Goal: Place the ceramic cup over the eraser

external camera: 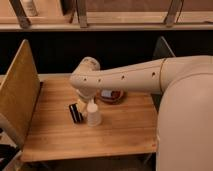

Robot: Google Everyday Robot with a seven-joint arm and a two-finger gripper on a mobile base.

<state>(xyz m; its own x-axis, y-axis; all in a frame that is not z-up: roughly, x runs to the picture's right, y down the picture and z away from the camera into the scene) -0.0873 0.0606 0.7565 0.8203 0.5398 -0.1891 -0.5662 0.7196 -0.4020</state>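
The ceramic cup [93,116] is small, white and tapered, and stands on the wooden table [120,132] just right of the eraser. The eraser [76,112] is a small black block with thin light stripes, lying on the table apart from the cup. My gripper [88,103] hangs from the white arm's wrist, directly above the cup and close to its top. The arm hides most of the gripper.
A round reddish-brown bowl [113,96] sits behind the cup, partly under the arm. An upright wooden panel [19,92] bounds the table's left side. A dark upright panel [164,49] stands at the right rear. A shelf rail runs across the top.
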